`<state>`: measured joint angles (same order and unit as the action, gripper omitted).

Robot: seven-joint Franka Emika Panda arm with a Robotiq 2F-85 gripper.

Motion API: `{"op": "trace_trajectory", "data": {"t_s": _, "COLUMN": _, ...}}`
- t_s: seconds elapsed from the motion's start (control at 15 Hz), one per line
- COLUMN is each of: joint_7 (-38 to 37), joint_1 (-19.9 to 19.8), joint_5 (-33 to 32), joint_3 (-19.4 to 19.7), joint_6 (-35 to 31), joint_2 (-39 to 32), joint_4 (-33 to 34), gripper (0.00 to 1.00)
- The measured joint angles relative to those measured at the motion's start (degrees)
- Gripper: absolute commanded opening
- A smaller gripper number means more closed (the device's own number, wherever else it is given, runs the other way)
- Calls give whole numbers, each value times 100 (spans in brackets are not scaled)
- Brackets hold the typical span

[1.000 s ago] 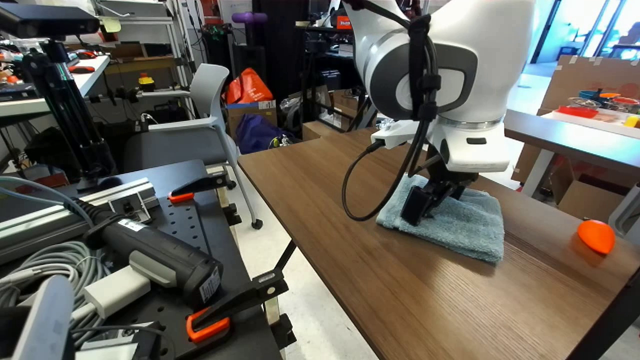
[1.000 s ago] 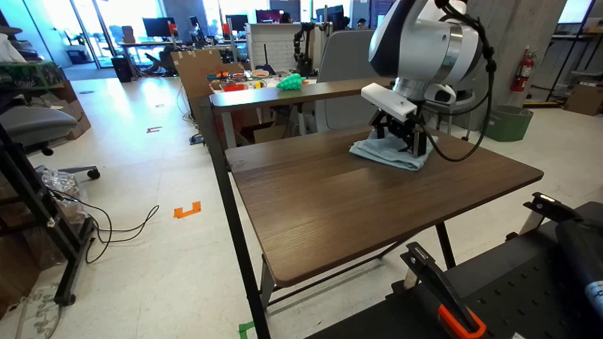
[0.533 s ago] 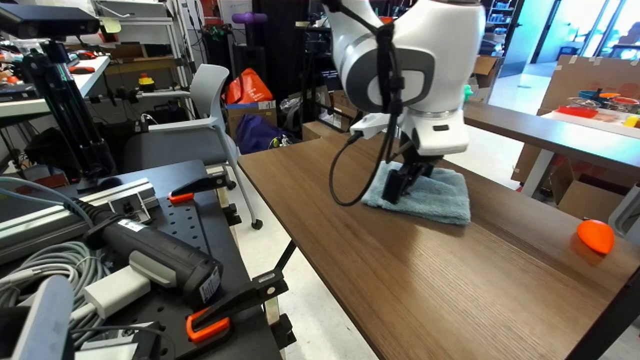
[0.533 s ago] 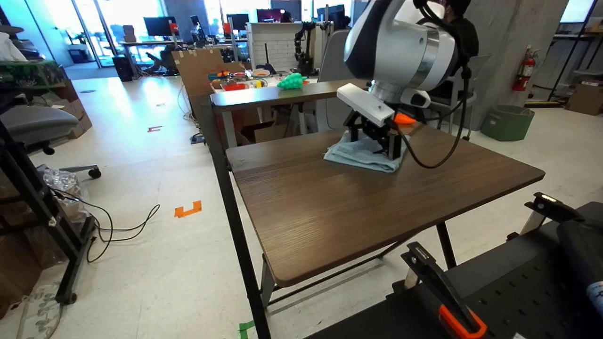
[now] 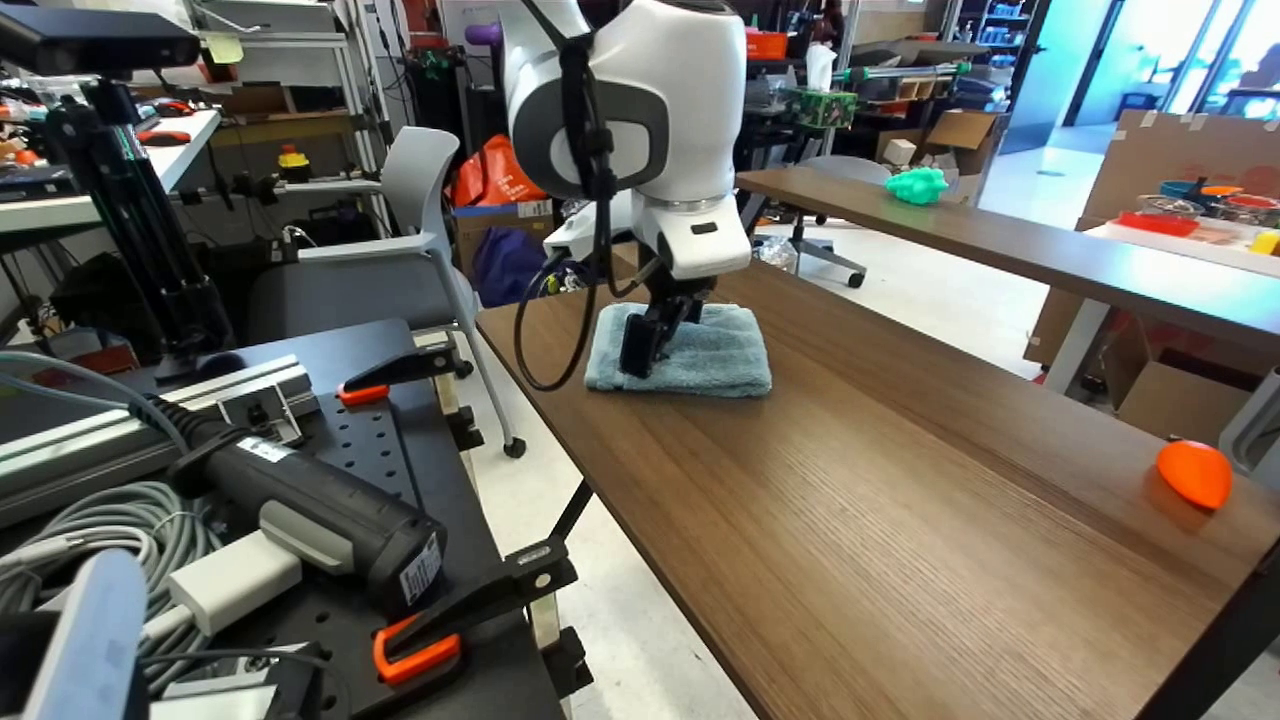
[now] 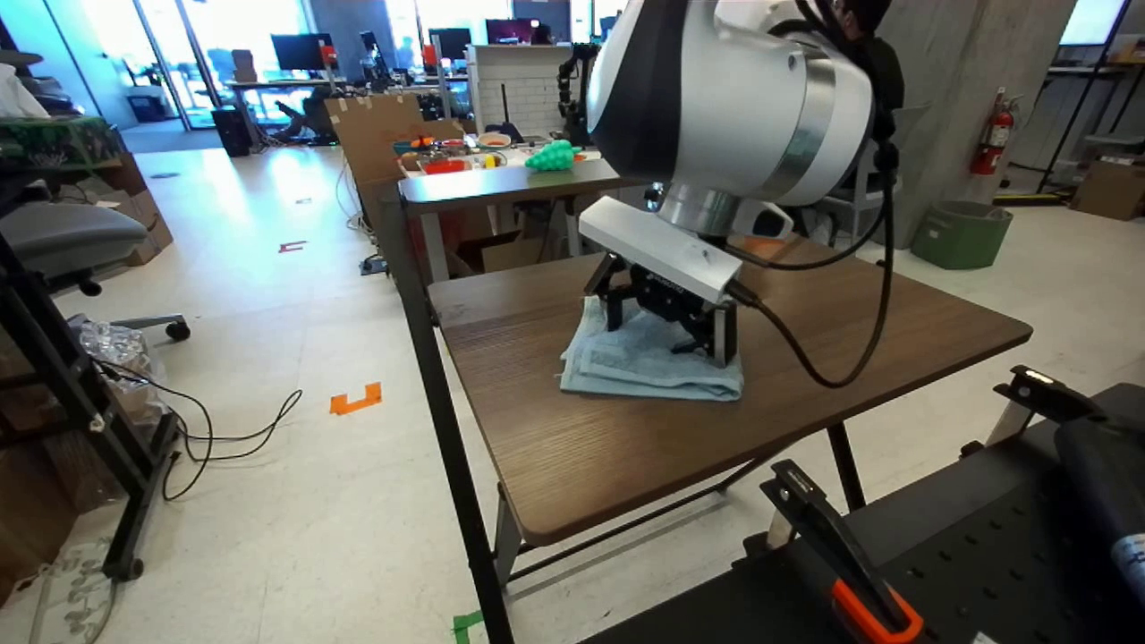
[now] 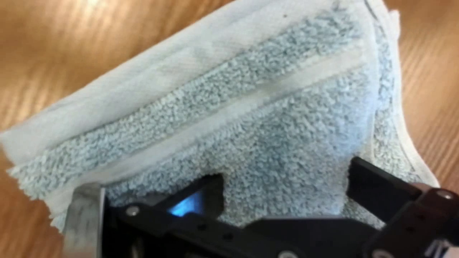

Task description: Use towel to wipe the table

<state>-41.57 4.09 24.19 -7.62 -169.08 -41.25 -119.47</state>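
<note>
Here, hand [image 7: 285,184] spread wide, touching towel [image 7: 200,118].

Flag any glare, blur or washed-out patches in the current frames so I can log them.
Wrist view: bright glare and soft focus on the table, with the towel looking crisper and a blue glint on the claw; both exterior views: background glass washed out by light; in an exterior view, pale glare on the floor.

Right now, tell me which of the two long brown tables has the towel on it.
The table under the gripper, also bearing the smooth orange object; the other brown table, standing apart, carries the knobbly green object.
</note>
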Motion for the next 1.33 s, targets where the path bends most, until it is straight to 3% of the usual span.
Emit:
{"op": "trace_trajectory", "data": {"t_s": 0.27, "joint_7": 561, "joint_1": -111, "joint_5": 3, "joint_3": 39, "joint_6": -99, "joint_2": 478, "joint_4": -825, "gripper": 100}}
{"op": "trace_trajectory", "data": {"t_s": 0.4, "joint_7": 674, "joint_1": -216, "joint_5": 9, "joint_3": 120, "joint_6": -209, "joint_2": 567, "joint_4": -932, "gripper": 100}}
{"op": "trace_trajectory", "data": {"t_s": 0.93, "joint_7": 522, "joint_1": -688, "joint_5": 87, "joint_3": 960, "joint_6": -182, "joint_2": 535, "joint_4": -198, "gripper": 100}}
{"op": "trace_trajectory", "data": {"t_s": 1.33, "joint_7": 365, "joint_1": -388, "joint_5": 72, "joint_3": 1256, "joint_6": -183, "joint_2": 179, "joint_4": -128, "gripper": 100}}
